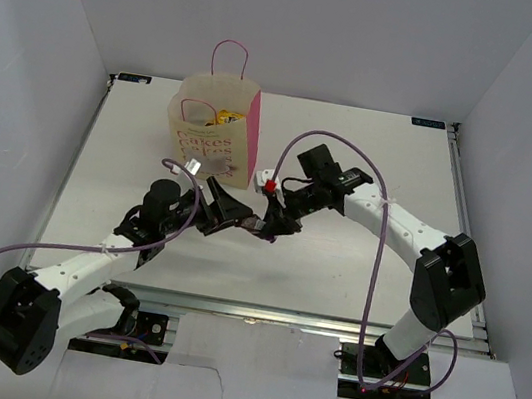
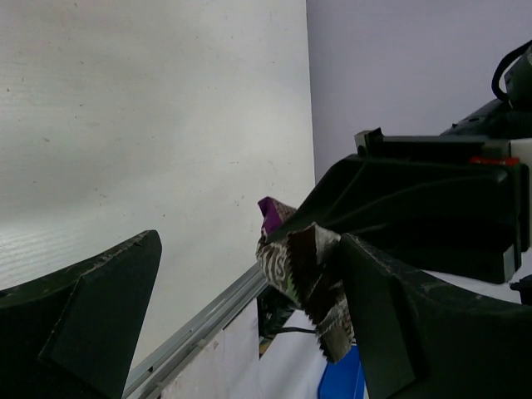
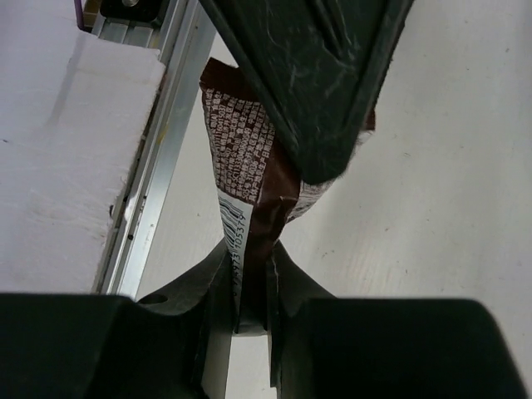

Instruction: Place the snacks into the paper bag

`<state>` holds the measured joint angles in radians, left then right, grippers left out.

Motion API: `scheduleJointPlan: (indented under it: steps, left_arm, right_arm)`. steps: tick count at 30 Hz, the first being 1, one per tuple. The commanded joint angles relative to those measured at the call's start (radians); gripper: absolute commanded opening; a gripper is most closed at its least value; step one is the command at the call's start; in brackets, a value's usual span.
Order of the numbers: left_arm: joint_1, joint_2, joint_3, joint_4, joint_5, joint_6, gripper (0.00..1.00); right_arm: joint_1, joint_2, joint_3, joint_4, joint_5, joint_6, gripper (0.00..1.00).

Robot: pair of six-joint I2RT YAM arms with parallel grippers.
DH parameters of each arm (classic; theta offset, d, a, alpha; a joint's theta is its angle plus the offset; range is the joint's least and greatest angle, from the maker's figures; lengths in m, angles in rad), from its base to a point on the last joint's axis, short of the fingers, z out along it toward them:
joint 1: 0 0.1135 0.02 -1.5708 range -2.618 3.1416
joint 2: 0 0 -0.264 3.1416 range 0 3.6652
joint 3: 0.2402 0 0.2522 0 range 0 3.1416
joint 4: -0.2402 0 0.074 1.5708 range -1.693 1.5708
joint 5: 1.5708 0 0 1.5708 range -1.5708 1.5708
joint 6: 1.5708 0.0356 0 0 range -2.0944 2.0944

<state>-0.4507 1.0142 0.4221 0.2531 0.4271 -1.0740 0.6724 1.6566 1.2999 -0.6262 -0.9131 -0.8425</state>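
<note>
A handover seems in hand: the right end effector [image 3: 249, 293] is clamped on the lower edge of the small dark candy packet [image 3: 248, 158], well above the tabletop [image 1: 355, 274]. The left end effector [image 2: 248, 274] gapes wide around it. Next, lift the packet far-left over the mouth of the paper bag [image 1: 210, 140], lettered "Cakes". The packet's fine print is unreadable.
</note>
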Motion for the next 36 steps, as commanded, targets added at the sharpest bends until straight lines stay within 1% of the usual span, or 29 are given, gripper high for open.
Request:
scheduleJointPlan:
  steps: [1, 3, 4, 5, 6, 7, 11, 12, 14, 15, 16, 17, 19, 20, 22, 23, 24, 25, 26, 29, 32, 35, 36]
  left_arm:
    - [-0.028, 0.000, 0.035, 0.025, -0.045, -0.010, 0.98]
    - [-0.029, -0.008, 0.037, 0.025, -0.048, -0.006, 0.91]
    - [-0.029, -0.008, 0.037, 0.025, -0.047, -0.007, 0.87]
    - [-0.029, -0.008, 0.037, 0.026, -0.045, -0.007, 0.79]
    - [-0.029, -0.008, 0.037, 0.026, -0.039, -0.006, 0.77]
    - [-0.029, -0.006, 0.037, 0.028, -0.031, -0.007, 0.71]
    - [-0.029, 0.000, 0.043, 0.031, -0.019, -0.009, 0.56]
    - [-0.029, 0.001, 0.046, 0.032, -0.014, -0.009, 0.48]
    - [-0.029, -0.002, 0.049, 0.032, -0.011, -0.009, 0.38]
    - [-0.029, -0.003, 0.049, 0.031, -0.011, -0.009, 0.33]
    - [-0.029, -0.011, 0.049, 0.031, -0.017, -0.009, 0.26]
    - [-0.029, -0.017, 0.050, 0.029, -0.021, -0.009, 0.22]
    - [-0.029, -0.031, 0.047, 0.029, -0.030, -0.006, 0.17]
    - [-0.029, -0.048, 0.047, 0.029, -0.043, 0.003, 0.11]
    - [-0.029, -0.061, 0.053, 0.018, -0.057, 0.014, 0.07]
    - [-0.028, -0.074, 0.067, 0.000, -0.070, 0.029, 0.02]
    - [-0.028, -0.078, 0.078, -0.012, -0.076, 0.040, 0.00]
    - [-0.028, -0.086, 0.089, -0.023, -0.085, 0.063, 0.00]
    - [-0.028, -0.091, 0.102, -0.050, -0.088, 0.074, 0.00]
    - [-0.026, -0.095, 0.176, -0.125, -0.125, 0.130, 0.00]
    - [-0.020, -0.082, 0.312, -0.194, -0.158, 0.210, 0.00]
    - [-0.011, -0.051, 0.407, -0.239, -0.175, 0.273, 0.00]
    - [-0.006, -0.019, 0.441, -0.245, -0.175, 0.311, 0.00]
  right_arm:
    - [0.058, -0.037, 0.042, 0.074, 0.028, 0.068, 0.08]
    - [0.070, -0.038, 0.035, 0.094, 0.046, 0.089, 0.08]
    - [0.070, -0.038, 0.032, 0.114, 0.059, 0.112, 0.08]
    - [0.072, -0.040, 0.030, 0.120, 0.066, 0.120, 0.08]
    - [0.072, -0.040, 0.030, 0.126, 0.075, 0.126, 0.08]
    - [0.072, -0.041, 0.026, 0.146, 0.101, 0.141, 0.08]
    - [0.072, -0.029, 0.024, 0.200, 0.201, 0.201, 0.09]
    - [0.072, -0.024, 0.024, 0.203, 0.215, 0.210, 0.09]
    - [0.072, -0.015, 0.025, 0.218, 0.244, 0.244, 0.11]
    - [0.072, -0.014, 0.025, 0.220, 0.247, 0.246, 0.14]
    - [0.072, -0.015, 0.024, 0.218, 0.246, 0.246, 0.16]
    - [0.073, -0.015, 0.022, 0.218, 0.246, 0.250, 0.21]
    - [0.073, -0.017, 0.027, 0.206, 0.246, 0.247, 0.26]
    - [0.072, -0.020, 0.029, 0.198, 0.243, 0.240, 0.29]
    - [0.072, -0.032, 0.027, 0.183, 0.232, 0.226, 0.36]
    - [0.072, -0.040, 0.024, 0.178, 0.230, 0.217, 0.43]
    - [0.070, -0.046, 0.019, 0.175, 0.229, 0.211, 0.46]
    - [0.070, -0.063, 0.009, 0.174, 0.220, 0.203, 0.49]
    - [0.070, -0.072, 0.004, 0.171, 0.217, 0.197, 0.57]
    - [0.066, -0.106, -0.005, 0.154, 0.204, 0.174, 0.68]
    - [0.032, -0.162, 0.004, 0.134, 0.154, 0.165, 0.72]
    - [-0.028, -0.195, 0.030, 0.112, 0.109, 0.160, 0.73]
    - [-0.042, -0.204, 0.039, 0.105, 0.096, 0.158, 0.73]
